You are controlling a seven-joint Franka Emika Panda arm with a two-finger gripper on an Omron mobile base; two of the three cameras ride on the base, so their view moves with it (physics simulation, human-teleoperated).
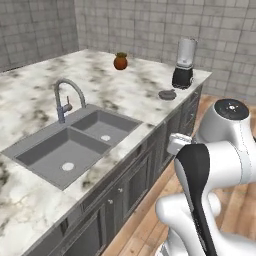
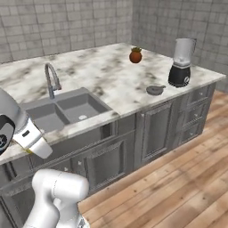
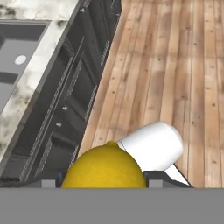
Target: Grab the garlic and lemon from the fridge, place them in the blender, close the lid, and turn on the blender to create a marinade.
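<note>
Lemon [image 3: 105, 166] sits between the fingers [image 3: 50, 183], which are closed on it, w/ hand held out over the wood floor [image 3: 175, 65] beside the dark cabinets [image 3: 74, 96]. Looks firm, round, smooth skin, prob. light; could roll or slip if squeezed off-centre, so grip across its middle is best. Blender [image 1: 183, 64] stands at far right corner of the tabletop [image 1: 100, 85], jar open. Lid [image 1: 167, 94] lies flat just in front of it, near the tabletop's front edge; take by side handle. Plant pot [image 1: 120, 61] near back edge, sink [image 1: 75, 145] nearer the robot.
</note>
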